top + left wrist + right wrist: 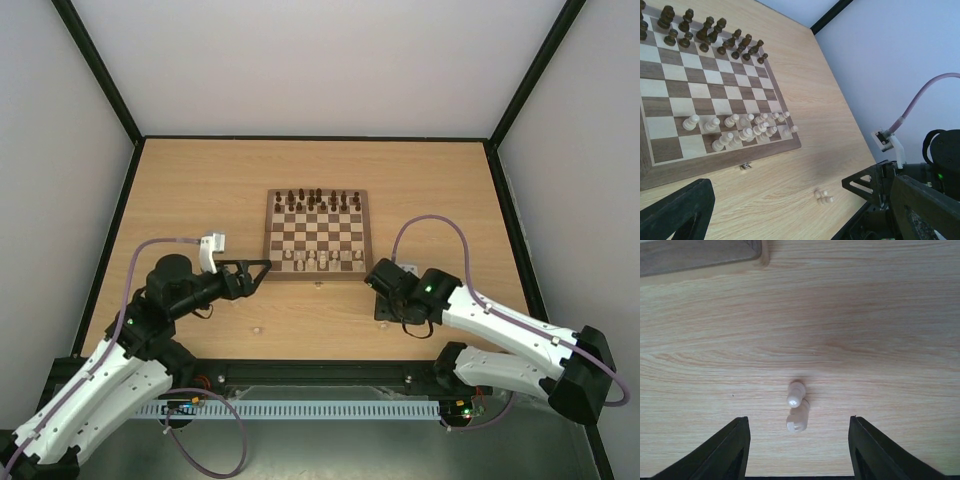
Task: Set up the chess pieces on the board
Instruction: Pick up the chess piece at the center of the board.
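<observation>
The board (316, 232) lies mid-table, with dark brown pieces (318, 200) along its far rows. Several pale beige chess pieces (322, 260) stand crowded on the near rows, also shown in the left wrist view (747, 131). Two more pale pieces (796, 410) stand on the table off the board's near right corner, both upright; they also show in the left wrist view (823, 196). My right gripper (799, 445) is open and hangs over these two, empty; the top view shows it too (374, 279). My left gripper (262, 269) is open and empty at the board's near left corner.
The board's small front latch (745, 166) faces the arms. A small pale speck (257, 327) lies on the table in front of the left gripper. Black-framed walls enclose the table (200, 190). The right arm's gripper fills the right side of the left wrist view (875, 182).
</observation>
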{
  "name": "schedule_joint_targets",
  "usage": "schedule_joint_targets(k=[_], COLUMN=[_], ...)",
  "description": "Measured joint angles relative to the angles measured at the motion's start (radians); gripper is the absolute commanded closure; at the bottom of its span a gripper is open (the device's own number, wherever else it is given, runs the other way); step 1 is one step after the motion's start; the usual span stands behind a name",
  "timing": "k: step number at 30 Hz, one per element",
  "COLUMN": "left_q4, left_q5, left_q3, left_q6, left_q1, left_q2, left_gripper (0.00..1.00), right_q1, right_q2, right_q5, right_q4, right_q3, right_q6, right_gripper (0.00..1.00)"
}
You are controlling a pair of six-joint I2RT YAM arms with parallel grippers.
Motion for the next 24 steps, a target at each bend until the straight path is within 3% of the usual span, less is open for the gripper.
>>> schedule_joint_targets(k=[11,24], left_q4=[0.088,0.159], left_q5=[0.030,0.039], left_q3=[-0.031,-0.024], left_q6=[0.019,0.042], left_q1=[0.000,0.000], left_q2=[0.105,0.187], left_gripper=[0.01,0.01], right_q1=[0.088,0.098], right_q2=[0.011,0.024], right_q5=[0.031,0.053], right_q4=[-0.014,0.008], right_q3=[-0.020,-0.042], right_q6=[0.049,0.054], right_gripper=[0.39,0.43])
